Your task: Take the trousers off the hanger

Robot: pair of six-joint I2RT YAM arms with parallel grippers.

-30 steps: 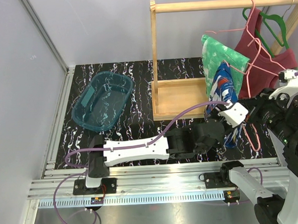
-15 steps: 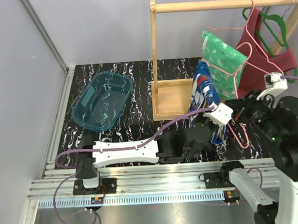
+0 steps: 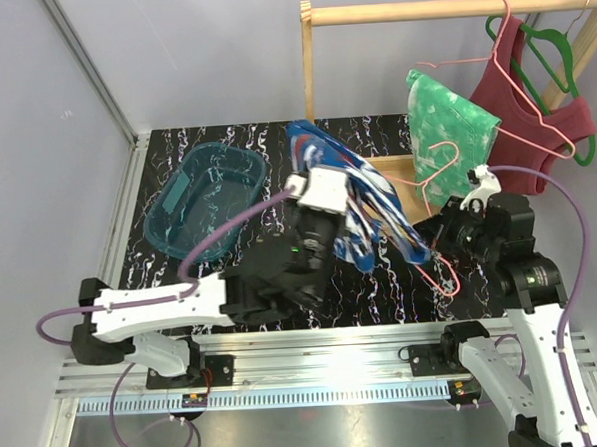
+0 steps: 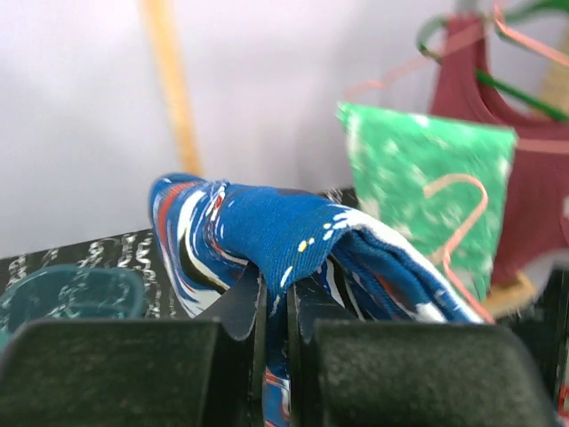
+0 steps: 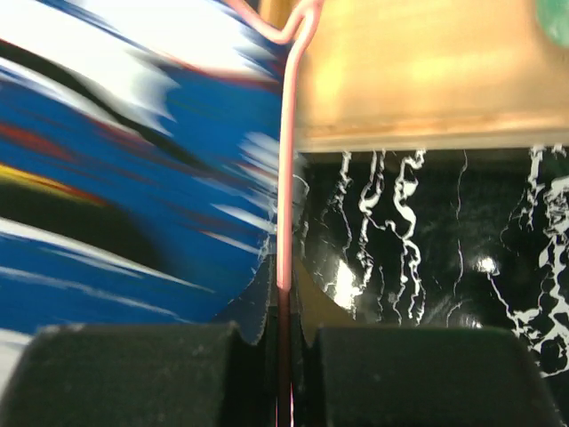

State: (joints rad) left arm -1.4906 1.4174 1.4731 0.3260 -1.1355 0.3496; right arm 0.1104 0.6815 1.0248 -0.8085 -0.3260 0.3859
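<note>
My left gripper (image 3: 350, 206) is shut on the blue printed trousers (image 3: 378, 214) and holds them raised above the table; the cloth is pinched between its jaws in the left wrist view (image 4: 276, 298). The trousers' lower end reaches the pink hanger (image 3: 438, 176) close to my right gripper (image 3: 443, 242). My right gripper is shut on the hanger's wire (image 5: 285, 178), with blue cloth (image 5: 124, 178) to its left. This hanger is off the rail. The green mottled trousers (image 3: 448, 120) hang on another pink hanger, and also show in the left wrist view (image 4: 418, 187).
A dark red tank top (image 3: 528, 121) hangs on a green hanger from the wooden rail (image 3: 418, 10). The rack's post (image 3: 310, 103) and wooden base (image 5: 427, 71) stand behind my grippers. A teal bin (image 3: 209, 198) sits at the left of the black marbled table.
My left gripper has swung up and to the left with the blue trousers, drawing them along and away from the pink hanger. My right gripper has moved left and down with the hanger.
</note>
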